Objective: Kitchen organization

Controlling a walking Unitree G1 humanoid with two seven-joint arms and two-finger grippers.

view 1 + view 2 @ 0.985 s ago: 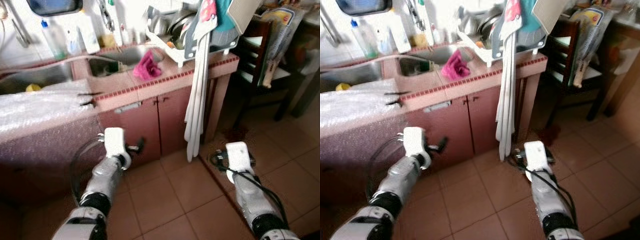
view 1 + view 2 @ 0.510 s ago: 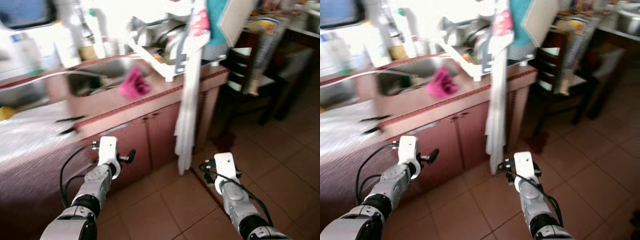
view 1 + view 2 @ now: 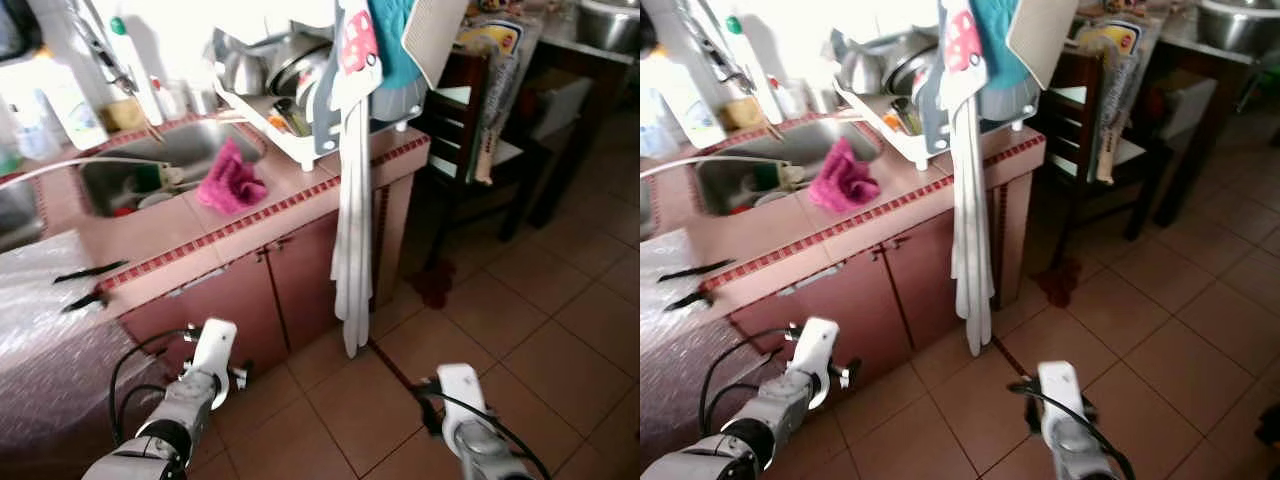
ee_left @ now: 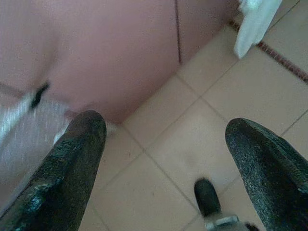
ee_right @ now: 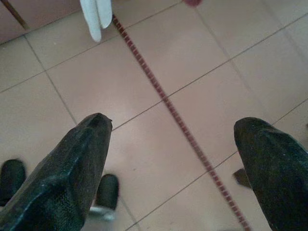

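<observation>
Nothing in hand yet; my left gripper [image 4: 163, 168] hangs low by the pink cupboard doors [image 3: 280, 290] with its fingers spread wide, and my right gripper [image 5: 173, 168] is just as wide apart over the floor tiles [image 5: 202, 53]; both empty.

What needs sorting sits up on the counter [image 3: 150, 235]: a pink rag [image 3: 230, 183] crumpled just beside the sink [image 3: 165, 165], and a dish rack [image 3: 300, 105] stacked with metal pots at the far end, with white cloths [image 3: 350, 240] hanging off it down toward the floor. I'd guess the rag is the easy one; soft, light, maybe damp, so pinch a raised fold at the top and it should come up in a bunch. The pots look smooth and probably slippery, heavier too; I'd go for a rim or handle, not the curved side. The hanging cloths are limp and could drag things off the rack if tugged.

Versus a second ago: my view has swung to the right, so the chair [image 3: 470, 130] sits closer to the middle; both arms have dropped lower in view.
</observation>
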